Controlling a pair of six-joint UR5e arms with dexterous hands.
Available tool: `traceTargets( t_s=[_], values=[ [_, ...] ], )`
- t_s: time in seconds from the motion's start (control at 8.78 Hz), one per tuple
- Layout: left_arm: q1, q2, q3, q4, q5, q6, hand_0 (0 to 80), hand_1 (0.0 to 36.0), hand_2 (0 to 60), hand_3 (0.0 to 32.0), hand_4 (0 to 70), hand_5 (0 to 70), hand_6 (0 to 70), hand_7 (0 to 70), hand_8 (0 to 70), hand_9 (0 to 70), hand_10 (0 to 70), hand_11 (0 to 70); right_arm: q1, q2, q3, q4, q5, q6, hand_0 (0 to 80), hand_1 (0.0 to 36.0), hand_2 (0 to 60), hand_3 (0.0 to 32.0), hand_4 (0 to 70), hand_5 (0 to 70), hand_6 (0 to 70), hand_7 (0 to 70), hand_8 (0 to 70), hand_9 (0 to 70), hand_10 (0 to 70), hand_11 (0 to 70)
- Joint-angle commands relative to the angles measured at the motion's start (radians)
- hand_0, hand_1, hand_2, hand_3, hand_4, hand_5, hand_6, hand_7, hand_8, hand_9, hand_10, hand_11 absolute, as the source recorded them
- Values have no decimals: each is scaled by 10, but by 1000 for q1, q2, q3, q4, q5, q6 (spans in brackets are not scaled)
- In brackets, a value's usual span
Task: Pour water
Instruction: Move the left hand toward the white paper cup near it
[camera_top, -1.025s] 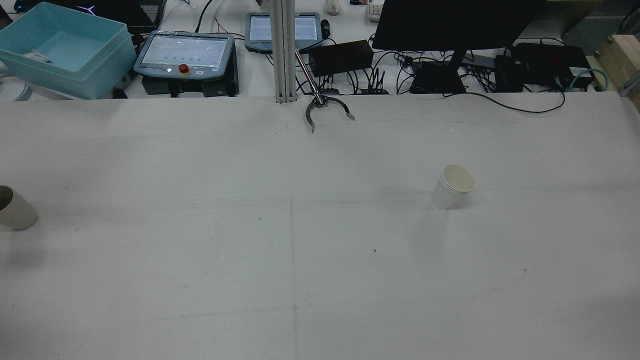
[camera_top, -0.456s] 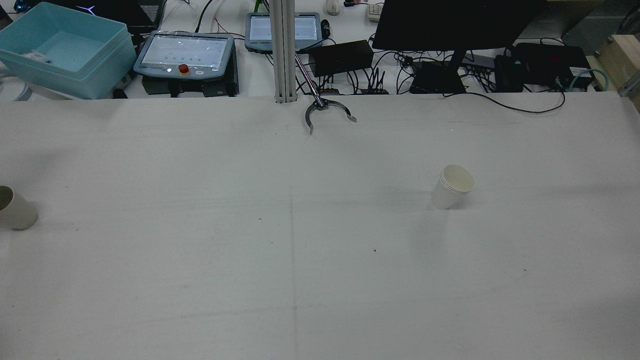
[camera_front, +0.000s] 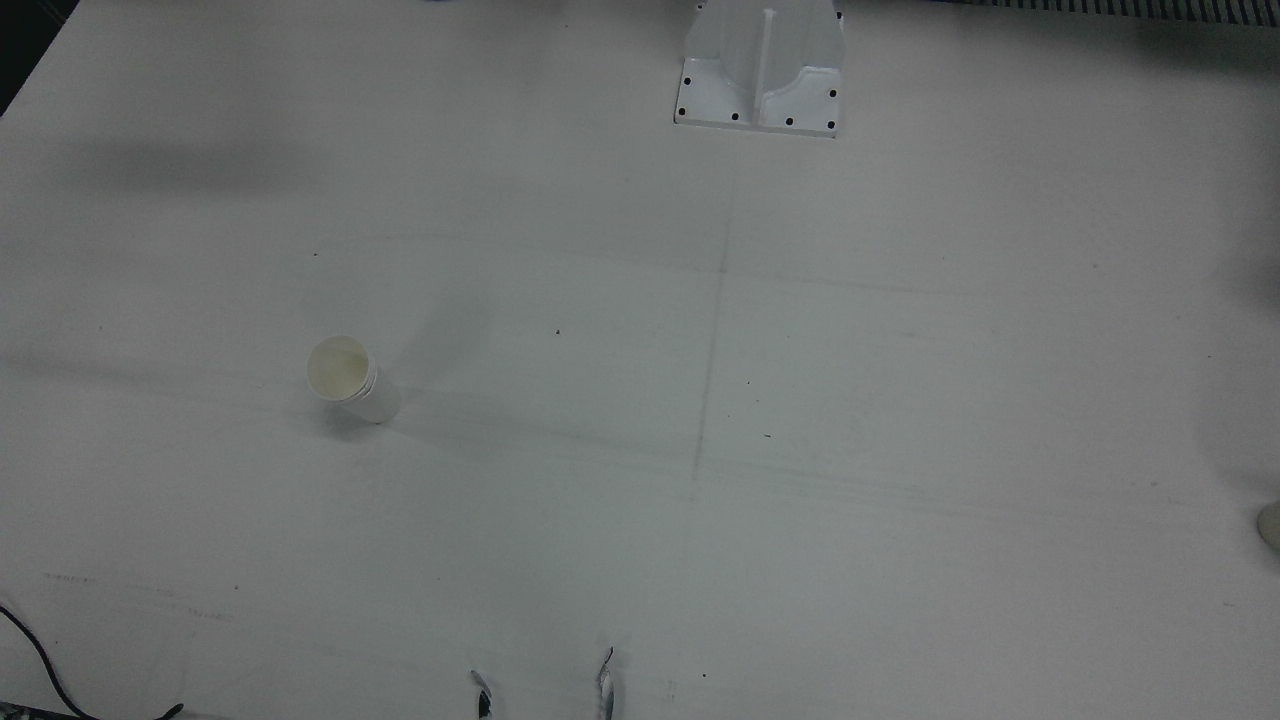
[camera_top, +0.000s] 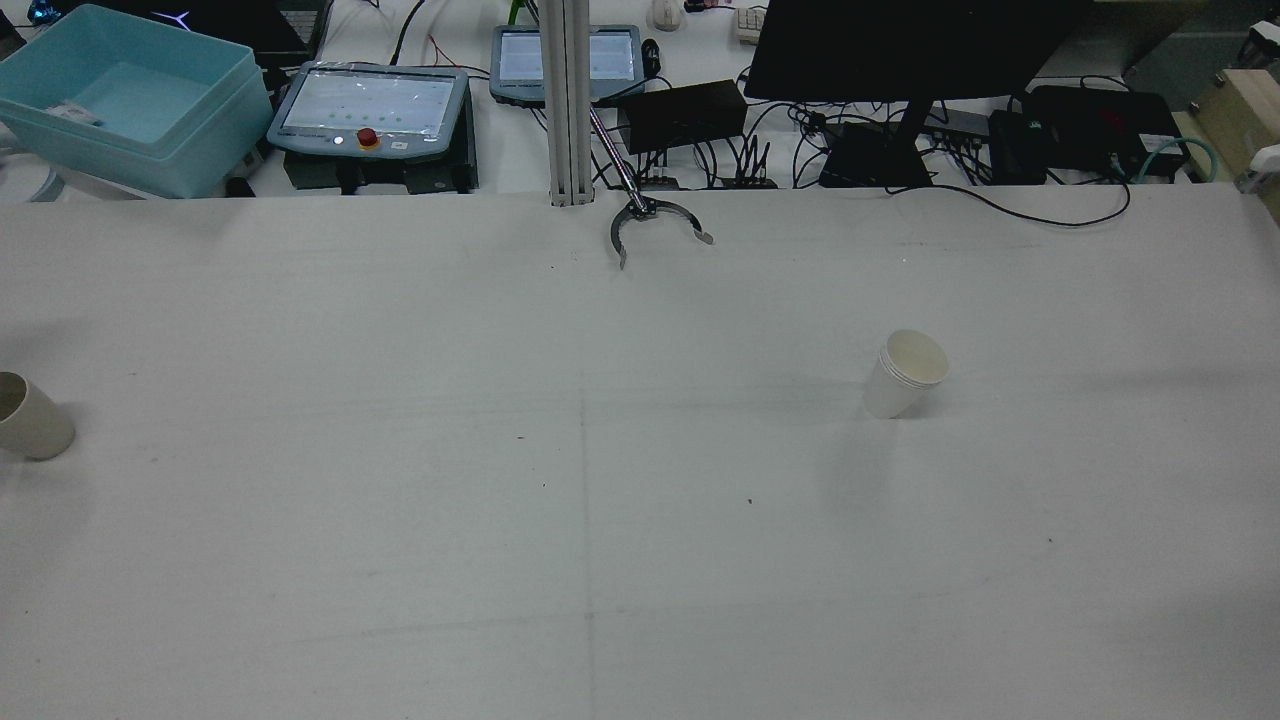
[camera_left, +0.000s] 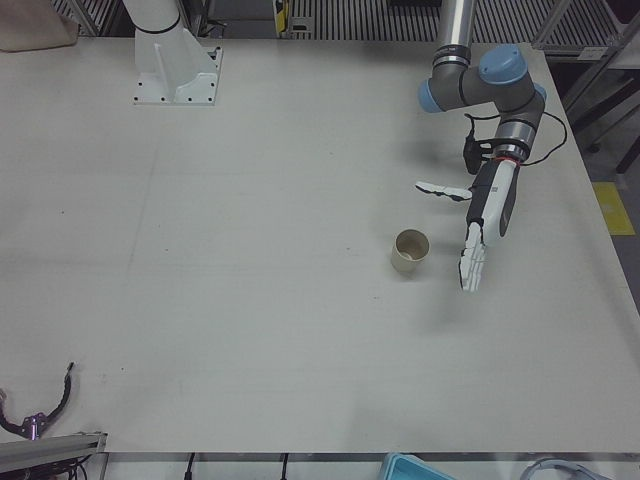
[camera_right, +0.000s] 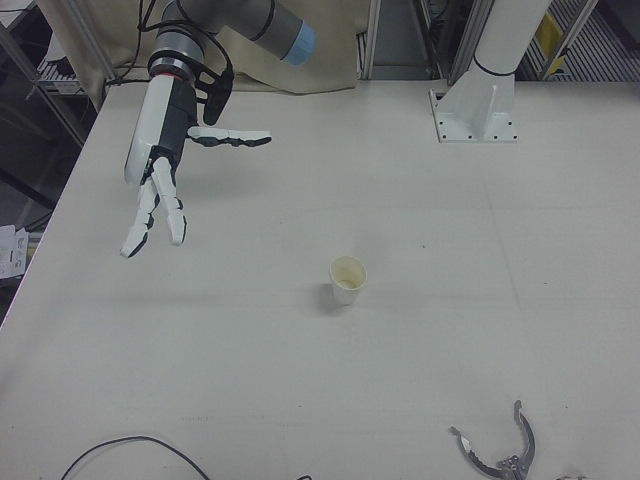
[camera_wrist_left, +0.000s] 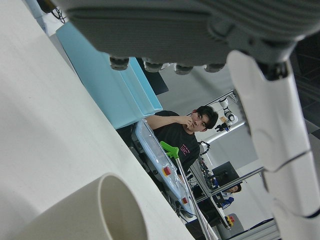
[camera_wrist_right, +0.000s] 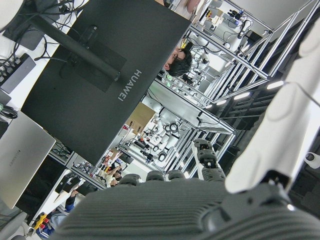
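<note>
Basically nothing moved on the table (camera_top: 640, 560) over the last second, just the reacher-grabber claw (camera_top: 655, 222) at the far edge shifting a hair, so pouring hasn't started. Right hand (camera_right: 165, 175) hovers wide open and empty, well away from the white cup (camera_right: 347, 279). Left hand (camera_left: 485, 225) hangs open and empty just beside the beige cup (camera_left: 409, 251). Path between the cups looks clear. Can't tell if either holds water.

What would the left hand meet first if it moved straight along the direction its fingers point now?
Probably the bare table. The left hand, open, points down beside the tan cup, apart from it, so it seems to pass the cup; depth is unclear.
</note>
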Motion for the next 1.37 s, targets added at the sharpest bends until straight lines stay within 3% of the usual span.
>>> traceTargets(
  t_s=[0.0,0.23,0.46,0.57,0.91,1.14,1.25],
  values=[
    [31,3,96,-111,0,43,487,133,0,100,0,0,0,0,0,21,7,29,-18,3,-14,0,-1,0,455,92,0,0,21,18,0,0,14,7,0,6],
    [60,2,100,-143,-31,99,494,143,0,86,0,0,0,0,0,20,10,33,-28,8,-14,0,-1,-10,455,92,0,0,24,18,0,0,13,6,0,4],
    [107,-3,143,-165,-86,101,487,136,0,78,6,0,0,2,0,20,11,33,-30,8,-13,-1,-1,-10,456,94,7,0,30,22,0,0,12,4,0,3],
    [112,-15,203,-209,-113,76,487,134,0,68,14,0,0,6,0,18,11,34,-28,8,-11,0,-1,-10,457,95,6,0,31,25,0,2,12,3,0,1],
    [124,-52,254,-209,-114,26,479,128,0,58,27,0,0,15,0,8,13,35,-50,8,-11,-1,9,-10,458,94,5,0,28,27,0,2,13,3,0,0],
    [210,-90,268,-209,-138,-37,469,116,0,50,29,0,0,16,0,5,15,37,-61,8,-14,-1,16,-12,457,93,4,0,28,31,0,6,14,4,0,2],
    [271,-90,268,-214,-196,-37,470,116,0,52,33,0,0,22,0,4,16,38,-61,8,-14,-1,16,-10,457,93,5,0,29,29,0,6,14,4,0,1]
  ],
)
